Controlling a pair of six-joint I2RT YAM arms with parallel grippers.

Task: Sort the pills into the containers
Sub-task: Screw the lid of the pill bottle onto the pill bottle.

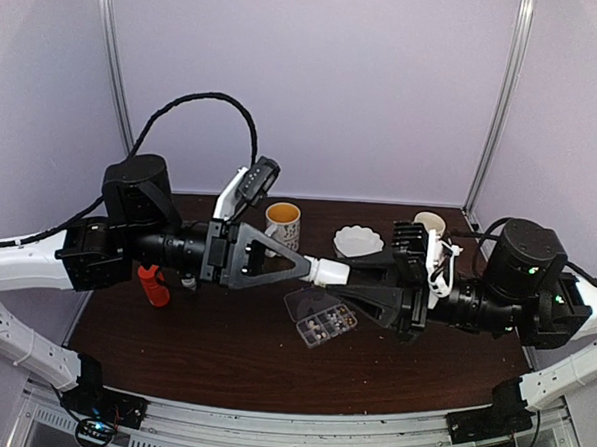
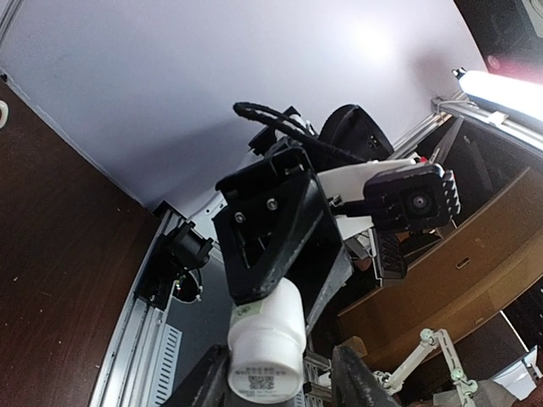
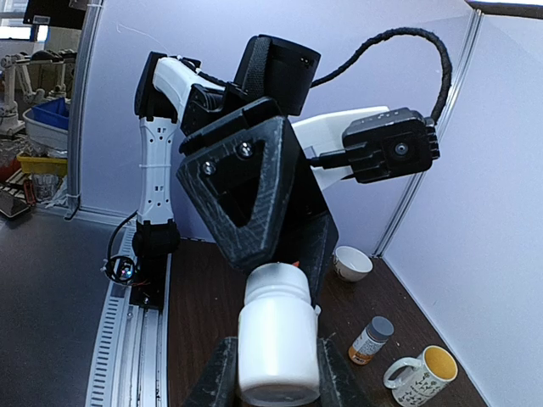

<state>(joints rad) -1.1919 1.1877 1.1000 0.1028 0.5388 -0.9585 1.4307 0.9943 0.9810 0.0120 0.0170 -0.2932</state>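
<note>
Pills (image 1: 318,326): small specks sitting in several compartments of the clear pill box (image 1: 345,320). The box lies flat on the worktop (image 1: 222,350) with its clear lid folded open on the far-left side. No loose pills visible.

White bottle (image 1: 329,273) is held in the air; in the top view it sits just beyond the box. Its long axis is level and runs left-right, bridging the two hands.

Right hand (image 3: 273,383) pinches one end, both fingers flush on the bottle wall in its wrist view. Left hand (image 2: 278,386) straddles the other end part-spread: one side touches, the other finger (image 2: 356,377) shows a gap, so it isn't clamped. The end at the left hand carries the cap.

Key relation: the box is down and slightly toward the bases from the bottle. Both hands are about equally near it, nose to nose on the bottle's axis.

Likely next: left pinches and twists about that axis to open the bottle, then the mouth tips down over a compartment.

Risk: with the axis level, an opened bottle could spill wide of the small compartments.
</note>
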